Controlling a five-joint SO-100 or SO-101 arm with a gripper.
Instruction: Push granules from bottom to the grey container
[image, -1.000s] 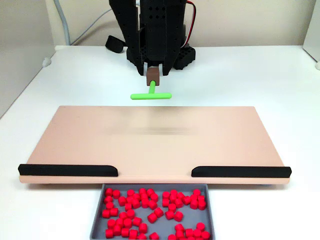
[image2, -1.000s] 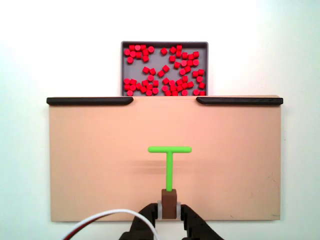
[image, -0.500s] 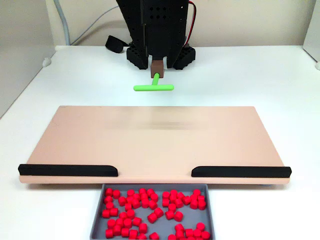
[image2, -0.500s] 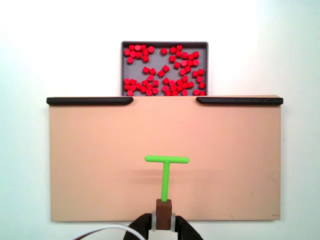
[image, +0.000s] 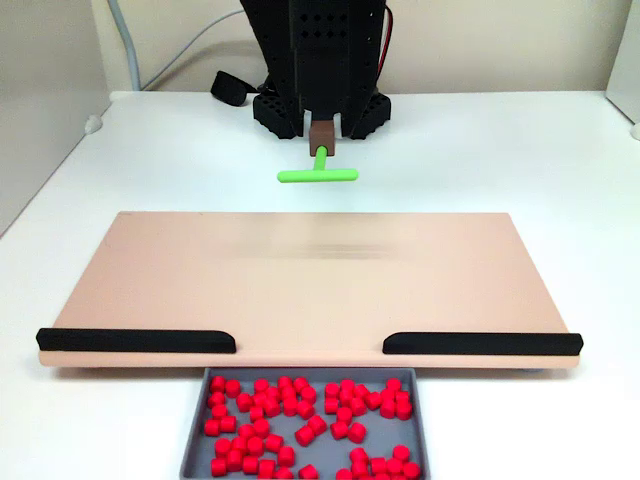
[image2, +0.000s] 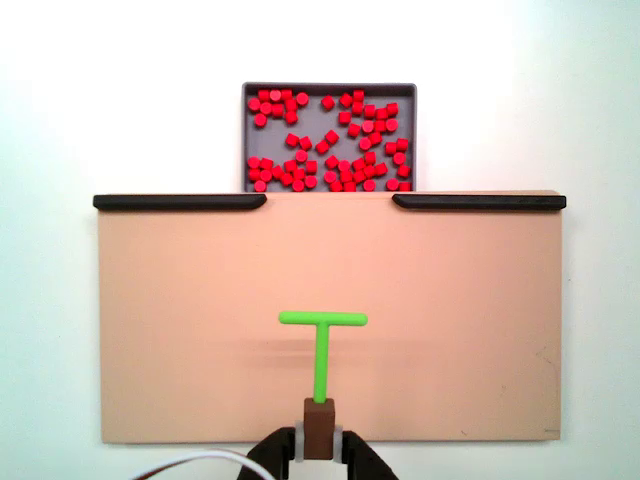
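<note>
In both fixed views the board (image2: 200, 300) carries a black strip (image2: 180, 201) at its left end. At centre the gripper (image2: 319, 445) clenches the brown block of the green T-tool (image2: 322, 345) (raised above the board's near edge). The granules (image2: 330, 140) all lie inside the tray (image2: 329, 89), touching the board's far edge between the strips (image: 482, 343).

Red granules (image2: 330, 140); grey tray (image2: 330, 88); tan board (image2: 200, 320); black strips (image2: 180, 202); green T-tool (image2: 322, 340), brown block (image2: 319, 428).
</note>
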